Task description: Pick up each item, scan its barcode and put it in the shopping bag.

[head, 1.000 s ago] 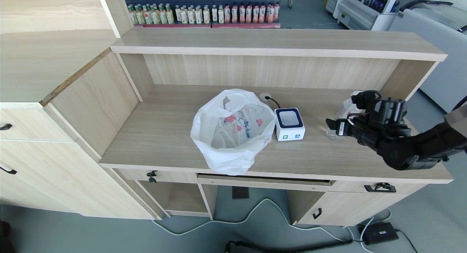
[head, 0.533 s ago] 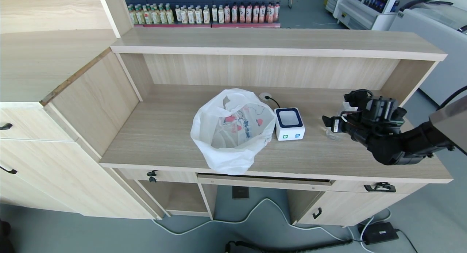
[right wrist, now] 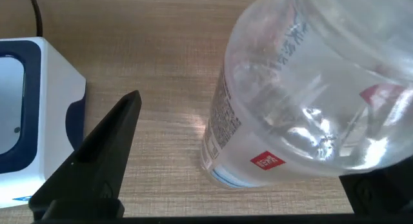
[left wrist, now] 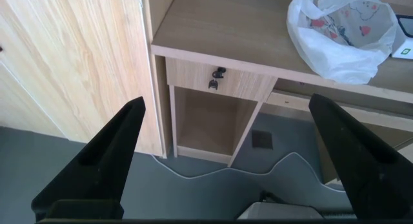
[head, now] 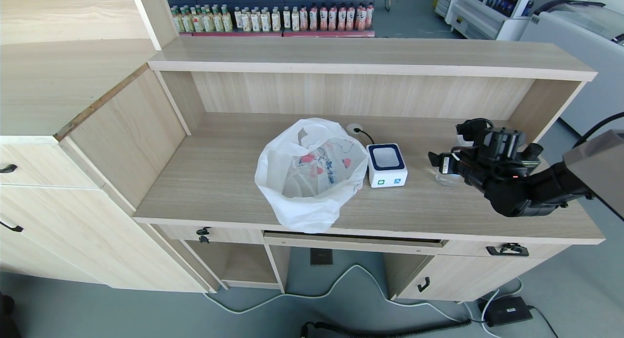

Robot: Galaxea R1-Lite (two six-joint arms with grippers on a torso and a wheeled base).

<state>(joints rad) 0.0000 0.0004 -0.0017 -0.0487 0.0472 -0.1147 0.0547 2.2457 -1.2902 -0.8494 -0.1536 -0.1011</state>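
Within spread right tool (right wrist: 251, 143), bottle (right wrist: 303, 88)

Left hand (left wrist: 226, 102), right hand (right wrist: 255, 143), both spread.

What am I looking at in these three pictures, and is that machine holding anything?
This is a two-armed robot at a shop checkout counter. The wide picture comes from a camera on its head; the other two from cameras on its wrists. On the counter sit an open white plastic shopping bag and, beside it, a small white barcode scanner. Farther right stands a clear plastic bottle. The right gripper has its fingers open on either side of that bottle, not closed on it. The left gripper, also open, is held up before the counter, holding nothing.
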